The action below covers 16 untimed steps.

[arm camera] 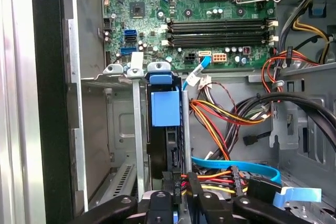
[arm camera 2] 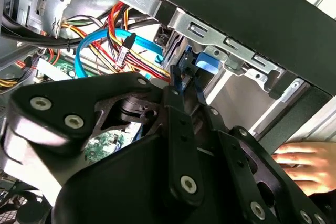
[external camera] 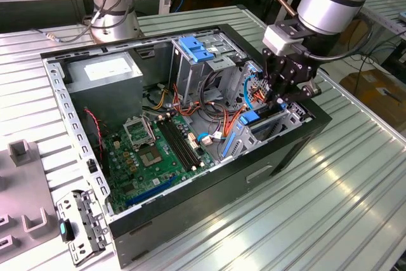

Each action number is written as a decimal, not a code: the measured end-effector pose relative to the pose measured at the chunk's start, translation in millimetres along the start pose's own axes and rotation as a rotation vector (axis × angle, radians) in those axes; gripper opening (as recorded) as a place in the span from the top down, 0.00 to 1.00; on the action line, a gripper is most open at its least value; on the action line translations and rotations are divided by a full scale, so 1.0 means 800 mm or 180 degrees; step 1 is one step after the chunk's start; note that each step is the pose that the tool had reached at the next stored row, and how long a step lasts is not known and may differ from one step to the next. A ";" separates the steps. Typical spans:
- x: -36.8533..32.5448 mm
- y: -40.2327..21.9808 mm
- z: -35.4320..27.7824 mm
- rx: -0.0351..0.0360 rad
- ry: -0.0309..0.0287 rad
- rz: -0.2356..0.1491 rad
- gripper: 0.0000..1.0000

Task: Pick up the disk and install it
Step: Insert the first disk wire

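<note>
End effector (external camera: 280,101) pinching the disk (arm camera: 166,129), standing upright in drive bay (arm camera: 137,145)

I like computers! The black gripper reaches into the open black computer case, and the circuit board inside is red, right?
The exterior view shows the flat circuit board is green, not red. The black gripper does reach into the open black case.

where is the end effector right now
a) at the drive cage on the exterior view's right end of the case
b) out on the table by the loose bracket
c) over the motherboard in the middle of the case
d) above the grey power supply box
a, the end effector sits down at the drive cage at the case's right end in the exterior view, beside the orange and blue cables.
</note>
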State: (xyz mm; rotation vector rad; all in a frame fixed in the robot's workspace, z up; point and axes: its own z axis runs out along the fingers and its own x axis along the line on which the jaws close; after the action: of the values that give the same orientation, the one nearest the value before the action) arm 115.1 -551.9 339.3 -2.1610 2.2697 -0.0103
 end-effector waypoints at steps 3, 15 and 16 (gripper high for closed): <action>-0.0001 -0.0001 -0.0062 0.0000 0.0001 0.0000 0.75; -0.0001 -0.0002 -0.0152 0.0000 0.0002 0.0000 0.89; -0.0001 -0.0002 -0.0152 0.0000 0.0002 0.0000 0.89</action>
State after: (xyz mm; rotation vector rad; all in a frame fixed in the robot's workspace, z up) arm 115.1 -551.9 351.5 -2.1613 2.2700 -0.0111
